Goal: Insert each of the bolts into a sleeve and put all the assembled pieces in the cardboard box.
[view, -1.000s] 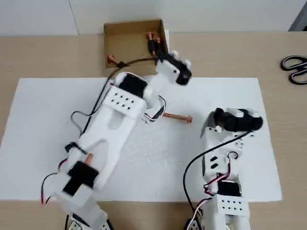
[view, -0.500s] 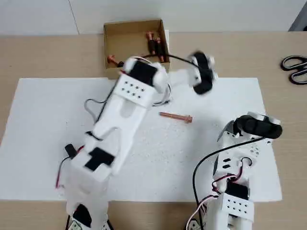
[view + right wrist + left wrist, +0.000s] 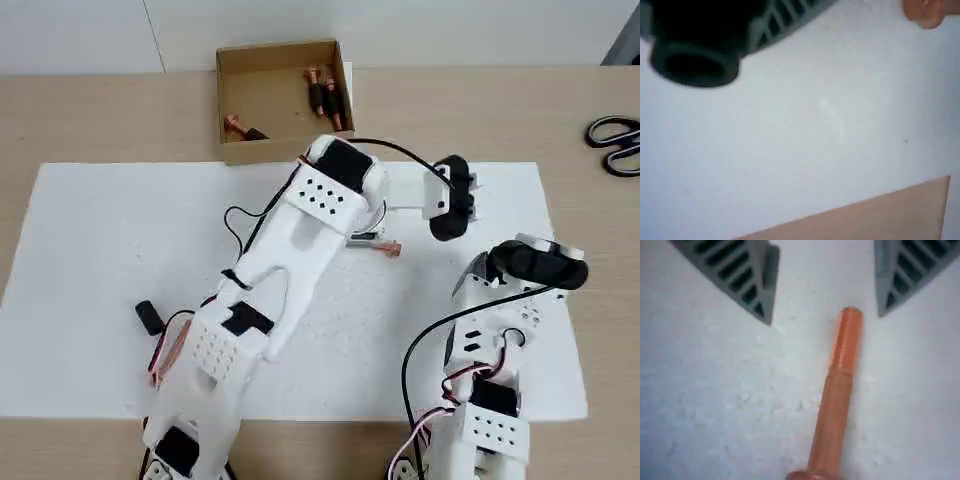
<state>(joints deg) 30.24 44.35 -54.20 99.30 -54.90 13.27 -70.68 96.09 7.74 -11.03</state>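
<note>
Eyes on the copper bolt (image 3: pixel 836 390): it lies flat and loose on the white sheet (image 3: pixel 100 250), near the sheet's middle. Its threaded tip points into the gap of the left gripper (image 3: pixel 824 312). That pincer is spread wide, with grey ribbed fingers (image 3: pixel 747 277) on either side of the tip, neither touching the metal.

From the high view, the left arm (image 3: pixel 300 240) stretches diagonally across the sheet. It covers most of the bolt, so just the head end peeks out beside it.

Over to the right gripper (image 3: pixel 725 30): it's clamped on a black sleeve (image 3: pixel 692 62), hollow end facing out. A copper end of the bolt shows nearby in that wrist view. The right arm (image 3: pixel 490 340) sits toward the sheet's right side, well apart from the box.

Up top, the cardboard box (image 3: pixel 280 48) stands on the wooden table (image 3: pixel 100 110), right at the sheet's far edge. Inside it, two assembled pieces (image 3: pixel 324 92) lie side by side near one wall, and a third lies in the opposite corner.

A pair of scissors (image 3: pixel 614 143) rests on the table at the far right, well away from everything.
</note>
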